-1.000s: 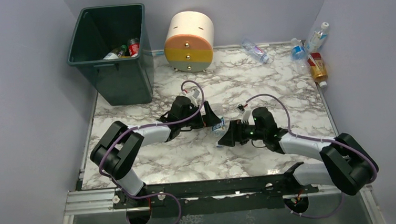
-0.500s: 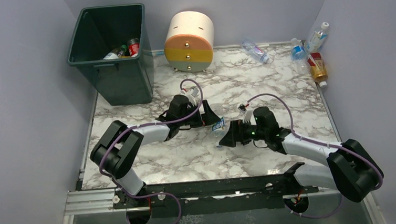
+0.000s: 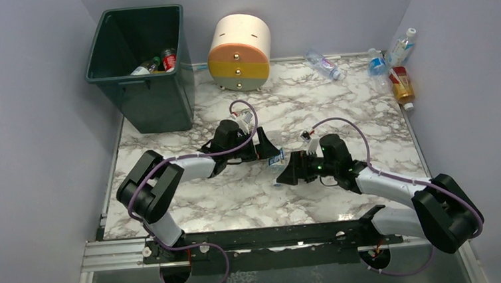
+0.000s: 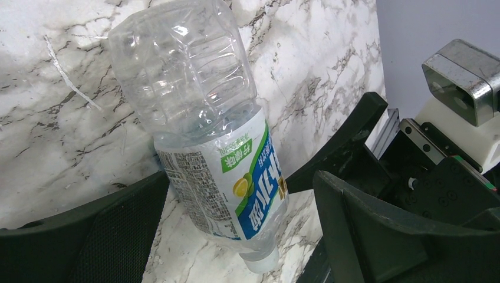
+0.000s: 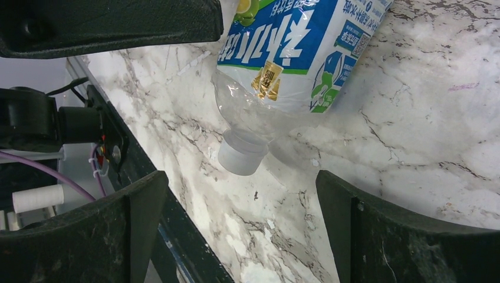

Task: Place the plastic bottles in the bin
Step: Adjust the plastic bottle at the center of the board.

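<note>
The left gripper (image 4: 239,194), jaws spread wide, straddles the clear plastic bottle with a blue-and-green label (image 4: 218,147), which lies on the white marble table (image 4: 59,71). Its capped end seems to point toward the right gripper (image 5: 236,188), likewise unclenched and empty.

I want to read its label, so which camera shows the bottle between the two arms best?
Left wrist view: the clear bottle fills the frame, with body and blue-green label plain. Right wrist view shows only its white cap and part of the label. Top view shows a sliver.
</note>
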Available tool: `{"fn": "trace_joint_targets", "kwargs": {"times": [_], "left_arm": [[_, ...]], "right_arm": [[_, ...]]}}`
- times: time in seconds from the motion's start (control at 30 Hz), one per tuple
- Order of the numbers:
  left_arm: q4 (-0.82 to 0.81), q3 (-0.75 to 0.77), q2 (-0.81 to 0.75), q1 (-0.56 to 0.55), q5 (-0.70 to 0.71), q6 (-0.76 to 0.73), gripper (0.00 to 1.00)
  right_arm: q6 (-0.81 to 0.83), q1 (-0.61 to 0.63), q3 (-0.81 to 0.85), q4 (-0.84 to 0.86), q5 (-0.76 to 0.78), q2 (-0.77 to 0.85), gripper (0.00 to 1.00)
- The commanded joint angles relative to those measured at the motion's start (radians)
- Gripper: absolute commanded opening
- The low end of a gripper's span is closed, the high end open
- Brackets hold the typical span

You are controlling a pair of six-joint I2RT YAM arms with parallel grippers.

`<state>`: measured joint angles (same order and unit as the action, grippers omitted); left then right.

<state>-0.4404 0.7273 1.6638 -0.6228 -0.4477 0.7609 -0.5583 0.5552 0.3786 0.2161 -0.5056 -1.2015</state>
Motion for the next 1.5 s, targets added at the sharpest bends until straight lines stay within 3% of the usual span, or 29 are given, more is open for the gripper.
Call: {"fn": "trace_joint_targets", "kwargs": {"times": [0.0,0.6,1.47], "left_arm": [[-0.04,0.014,0.024,0.007,-0.038,-0.021,0.99],[-0.097,0.062,0.148,0.032,-0.131,-0.065,0.99],[-0.168,0.073,0.203,0.031,-0.155,-0.014,0.99]], "right_arm": [[-0.005,0.005,0.032,0.006,0.012,-0.006,0.99],[0.019,0.005,0.083,0.002,0.005,-0.063,0.99],[0.001,0.005,0.13,0.032,-0.02,-0.124,0.99]]}}
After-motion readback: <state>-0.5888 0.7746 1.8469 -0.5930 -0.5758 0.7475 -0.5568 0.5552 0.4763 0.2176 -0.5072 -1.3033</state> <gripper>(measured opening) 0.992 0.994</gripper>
